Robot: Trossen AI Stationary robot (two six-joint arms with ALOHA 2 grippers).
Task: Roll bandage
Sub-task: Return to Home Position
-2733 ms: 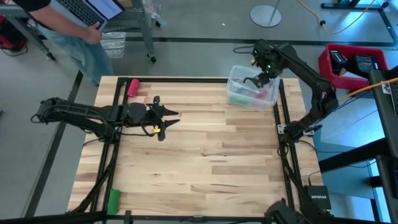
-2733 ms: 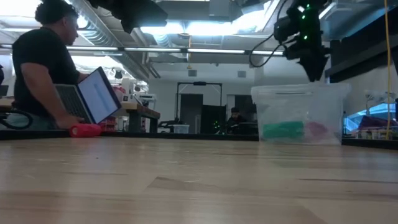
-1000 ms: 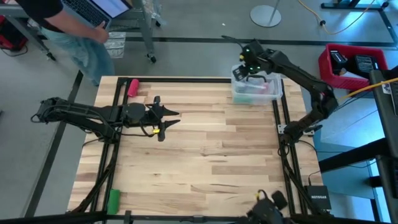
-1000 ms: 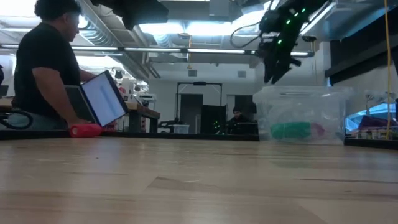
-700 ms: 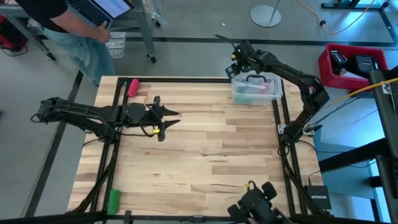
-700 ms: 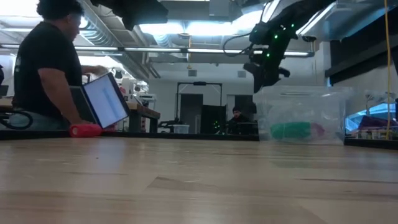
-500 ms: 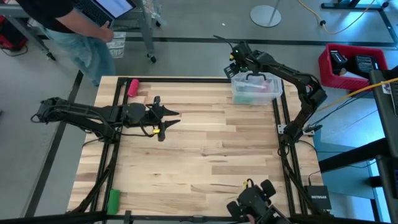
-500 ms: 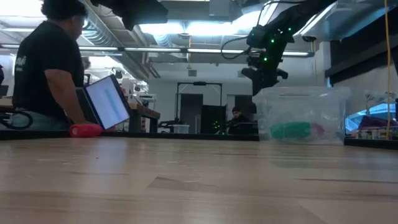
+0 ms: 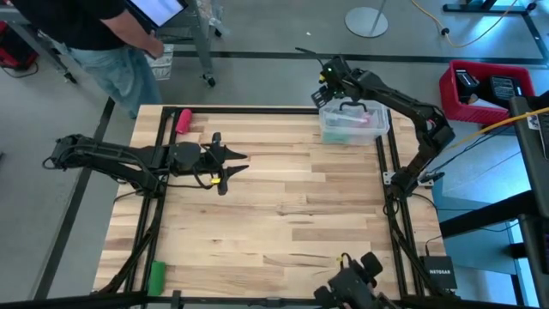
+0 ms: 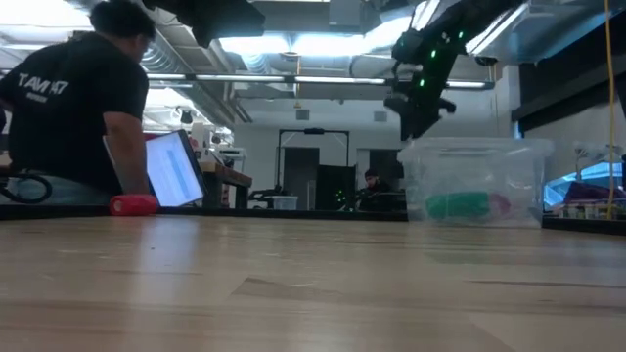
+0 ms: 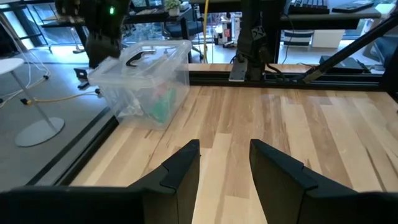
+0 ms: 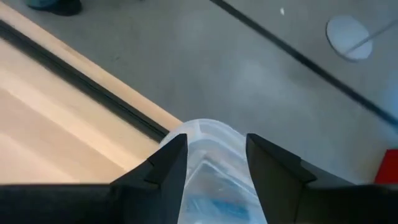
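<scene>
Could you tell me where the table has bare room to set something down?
The wide wood between the left gripper and the container is bare, as is most of the near half. Crowded: the far right corner, where the right gripper hovers at the container's edge.

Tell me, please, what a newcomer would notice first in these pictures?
The transparent container at the table's far right corner stands out, lid on, with the teal-green bandage inside. The right gripper hangs open just above one corner of it, while the left gripper sits open over the table's left half. A pink-red roll lies at the far left corner.
</scene>
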